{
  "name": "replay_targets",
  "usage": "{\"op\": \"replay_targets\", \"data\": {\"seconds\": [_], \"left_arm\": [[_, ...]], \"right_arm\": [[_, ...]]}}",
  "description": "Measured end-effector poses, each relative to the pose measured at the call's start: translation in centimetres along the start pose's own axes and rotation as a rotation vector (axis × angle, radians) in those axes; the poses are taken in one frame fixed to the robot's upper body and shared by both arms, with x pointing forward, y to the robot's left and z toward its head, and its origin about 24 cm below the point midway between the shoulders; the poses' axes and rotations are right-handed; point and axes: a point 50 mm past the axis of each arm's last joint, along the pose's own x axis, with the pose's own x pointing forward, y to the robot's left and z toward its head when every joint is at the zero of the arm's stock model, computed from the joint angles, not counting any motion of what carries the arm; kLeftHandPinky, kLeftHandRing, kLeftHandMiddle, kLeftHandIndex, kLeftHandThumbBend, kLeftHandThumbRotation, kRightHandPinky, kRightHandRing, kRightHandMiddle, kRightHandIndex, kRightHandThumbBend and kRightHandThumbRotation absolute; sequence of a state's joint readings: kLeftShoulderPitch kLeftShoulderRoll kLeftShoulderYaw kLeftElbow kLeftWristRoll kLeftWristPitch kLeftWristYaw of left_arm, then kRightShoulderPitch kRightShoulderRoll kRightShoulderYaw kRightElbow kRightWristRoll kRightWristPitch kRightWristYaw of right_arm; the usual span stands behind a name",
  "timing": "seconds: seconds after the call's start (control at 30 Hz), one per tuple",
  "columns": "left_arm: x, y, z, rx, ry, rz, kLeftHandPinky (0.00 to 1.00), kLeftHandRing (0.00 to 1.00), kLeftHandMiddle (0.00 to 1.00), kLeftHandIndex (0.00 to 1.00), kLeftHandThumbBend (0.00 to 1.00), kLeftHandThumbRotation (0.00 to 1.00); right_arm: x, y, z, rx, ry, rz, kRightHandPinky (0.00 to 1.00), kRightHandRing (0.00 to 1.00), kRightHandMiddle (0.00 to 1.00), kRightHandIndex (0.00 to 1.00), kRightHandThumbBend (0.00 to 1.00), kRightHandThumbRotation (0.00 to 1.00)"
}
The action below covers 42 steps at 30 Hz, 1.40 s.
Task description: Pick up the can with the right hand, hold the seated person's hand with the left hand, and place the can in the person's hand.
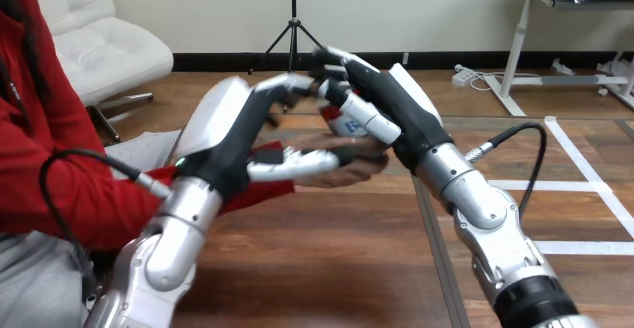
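The person's hand (357, 165) reaches out palm up from a red sleeve over the middle of the table. My left hand (228, 137) is round it: the thumb (295, 166) lies across its near side and the fingers (288, 84) arch over its far side. A red, white and blue can (342, 124) sits just over the person's palm, mostly hidden; I cannot tell whether it touches the palm. My right hand (407, 111) comes in from the right and is opening round the can, its thumb across the front and its fingers curled over the top.
The wooden table (336, 253) stretches bare in front of both arms. The person sits at the left edge, their red sleeve (90, 193) running behind my left forearm. A black cable (523, 156) loops beside my right forearm.
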<state>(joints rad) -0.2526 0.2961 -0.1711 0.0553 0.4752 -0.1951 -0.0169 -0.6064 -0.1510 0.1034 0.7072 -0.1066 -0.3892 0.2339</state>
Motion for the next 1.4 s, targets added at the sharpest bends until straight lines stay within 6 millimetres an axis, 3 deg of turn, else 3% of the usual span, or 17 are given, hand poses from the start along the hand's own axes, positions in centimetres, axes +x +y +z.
{"op": "replay_targets", "data": {"seconds": [0.3, 1.1, 1.4], "left_arm": [[0.0, 0.1, 0.7, -0.050, -0.050, 0.013, 0.67, 0.81, 0.83, 0.80, 1.00, 0.69], [-3.5, -2.1, -1.7, -0.120, 0.049, -0.062, 0.68, 0.81, 0.84, 0.85, 1.00, 0.92], [-4.2, -2.6, -2.1, -0.247, 0.027, -0.038, 0.73, 0.84, 0.85, 0.84, 1.00, 0.98]], "right_arm": [[-0.8, 0.3, 0.3, 0.049, -0.032, -0.013, 0.71, 0.86, 0.92, 0.99, 1.00, 1.00], [-4.1, 0.8, -1.5, 0.138, 0.022, -0.062, 0.77, 0.86, 0.91, 0.97, 1.00, 1.00], [-4.9, 0.5, -1.8, 0.187, 0.024, -0.090, 0.78, 0.86, 0.91, 0.96, 1.00, 1.00]]}}
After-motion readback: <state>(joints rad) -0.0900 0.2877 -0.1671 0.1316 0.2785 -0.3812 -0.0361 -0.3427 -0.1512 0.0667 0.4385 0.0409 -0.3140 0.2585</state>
